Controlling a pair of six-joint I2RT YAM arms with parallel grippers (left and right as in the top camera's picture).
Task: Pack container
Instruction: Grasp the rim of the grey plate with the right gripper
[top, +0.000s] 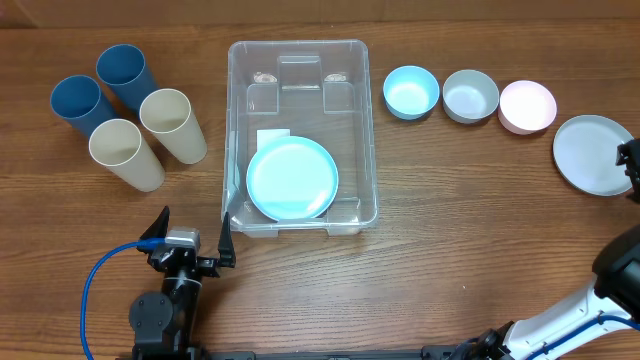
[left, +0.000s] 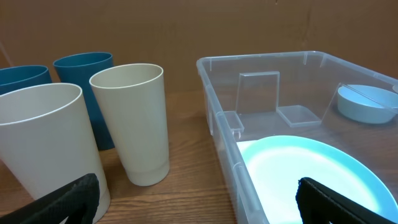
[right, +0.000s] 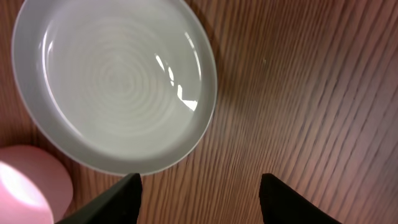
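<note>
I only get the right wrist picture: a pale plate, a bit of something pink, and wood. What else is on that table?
Observer: A clear container sits mid-table, with a light blue plate lying inside it.
Visitor: Is the pink thing on its own?
Observer: No. It is a pink bowl at the end of a row, next to a grey bowl and then a blue bowl.
Visitor: And the other arm?
Observer: Its left gripper is open and empty, close to the container's near left corner.
</note>
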